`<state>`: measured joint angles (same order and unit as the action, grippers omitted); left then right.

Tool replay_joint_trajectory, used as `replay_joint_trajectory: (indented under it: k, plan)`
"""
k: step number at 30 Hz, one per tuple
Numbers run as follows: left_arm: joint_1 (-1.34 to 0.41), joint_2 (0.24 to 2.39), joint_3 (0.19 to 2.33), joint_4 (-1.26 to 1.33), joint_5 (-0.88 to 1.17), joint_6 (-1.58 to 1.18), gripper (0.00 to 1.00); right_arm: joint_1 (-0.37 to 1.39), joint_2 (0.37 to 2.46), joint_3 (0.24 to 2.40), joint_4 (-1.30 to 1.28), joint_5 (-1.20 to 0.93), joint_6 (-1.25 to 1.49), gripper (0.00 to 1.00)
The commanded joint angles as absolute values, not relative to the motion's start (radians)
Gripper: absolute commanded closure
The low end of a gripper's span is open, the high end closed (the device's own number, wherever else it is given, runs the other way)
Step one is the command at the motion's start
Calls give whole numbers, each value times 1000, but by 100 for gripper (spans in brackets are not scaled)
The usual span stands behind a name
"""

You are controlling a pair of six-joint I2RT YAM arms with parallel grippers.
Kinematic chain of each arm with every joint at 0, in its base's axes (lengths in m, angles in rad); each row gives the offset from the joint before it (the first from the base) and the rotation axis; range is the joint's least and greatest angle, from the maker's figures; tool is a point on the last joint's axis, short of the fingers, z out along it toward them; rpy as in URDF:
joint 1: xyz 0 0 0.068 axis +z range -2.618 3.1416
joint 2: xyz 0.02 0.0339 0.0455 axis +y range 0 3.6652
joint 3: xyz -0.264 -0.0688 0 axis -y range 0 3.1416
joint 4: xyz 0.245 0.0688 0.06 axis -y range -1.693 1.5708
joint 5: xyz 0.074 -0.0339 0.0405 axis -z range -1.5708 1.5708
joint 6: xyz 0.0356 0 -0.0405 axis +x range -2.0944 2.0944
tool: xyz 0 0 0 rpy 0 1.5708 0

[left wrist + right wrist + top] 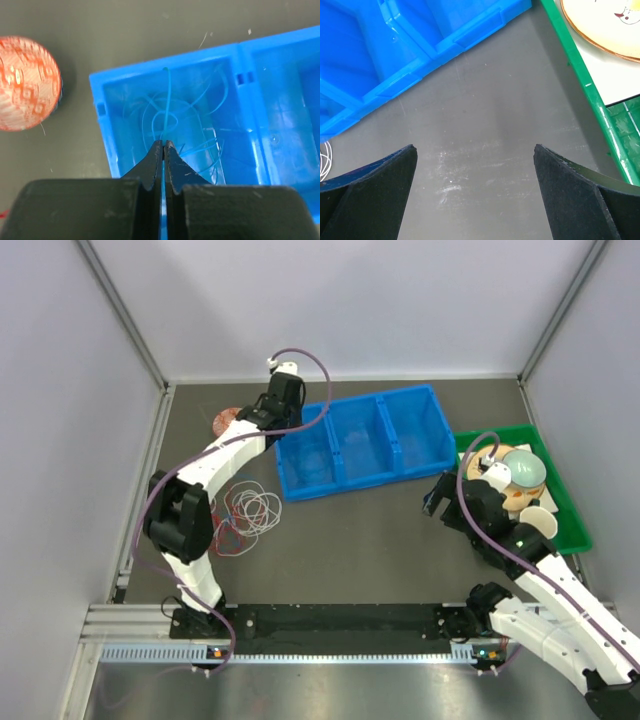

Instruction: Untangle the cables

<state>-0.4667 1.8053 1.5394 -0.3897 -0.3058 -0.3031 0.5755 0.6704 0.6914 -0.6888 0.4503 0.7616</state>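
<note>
Two arms, one gripper each. Left gripper (163, 145) was reached out to the far left, over the left compartment of the blue bin (395, 472), jaws pressed together, pinching a strand of blue cable (168, 100) right at the tips. The strand ran straight up from the tips toward the far wall of that compartment.

The rest of the blue cable lay in loose loops on the floor of the same compartment. Could not tell whether that was one cable or several.

One bin, three compartments in a row. No cable was visible in the middle or right one.

The other cables were on the counter (380, 540), near-left, just beside the left arm's elbow and near the bin's near-left corner: white cables (262, 508) in coiled loops, red cables (228, 530) overlapping them on the left. The strands were too thin to count.

Right gripper (475, 147) was spread wide with nothing between the jaws. It hung over bare counter between the bin's right end and the green tray (592, 95).

One green tray at the far right, holding crockery. A pale green bowl (525, 468) sat on top of a pile, but I couldn't count the pieces.

One orange patterned ball (25, 82) sat on the counter left of the bin, apart from it.
</note>
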Motion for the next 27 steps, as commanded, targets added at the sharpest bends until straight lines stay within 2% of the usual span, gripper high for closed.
replay_joint_trajectory:
  k: [1,4,5,6,7,8,11,18,24,27]
  plan:
    - [-460,1776,1467,-391,-301,-406,100,580,657,701,-670,448,776,2]
    - [-459,1799,1462,-403,-272,-417,100,581,646,693,-672,446,772,2]
    - [-459,1805,1463,-417,-262,-416,96,581,643,693,-672,446,772,2]
    - [-460,1819,1476,-445,-259,-416,80,580,640,692,-670,445,772,2]
    - [-459,1824,1512,-478,-256,-419,52,581,632,690,-672,445,773,2]
    - [-460,1825,1528,-500,-255,-422,42,580,629,687,-672,443,775,2]
    - [-460,1793,1548,-532,-253,-422,28,581,624,681,-672,442,779,2]
    - [-462,1530,1467,-545,-270,-419,30,581,630,670,-670,439,784,2]
    - [-460,1338,1200,-695,-419,-503,34,580,620,667,-664,442,785,1]
    - [-456,1278,1091,-770,-508,-595,39,581,626,655,-643,437,769,1]
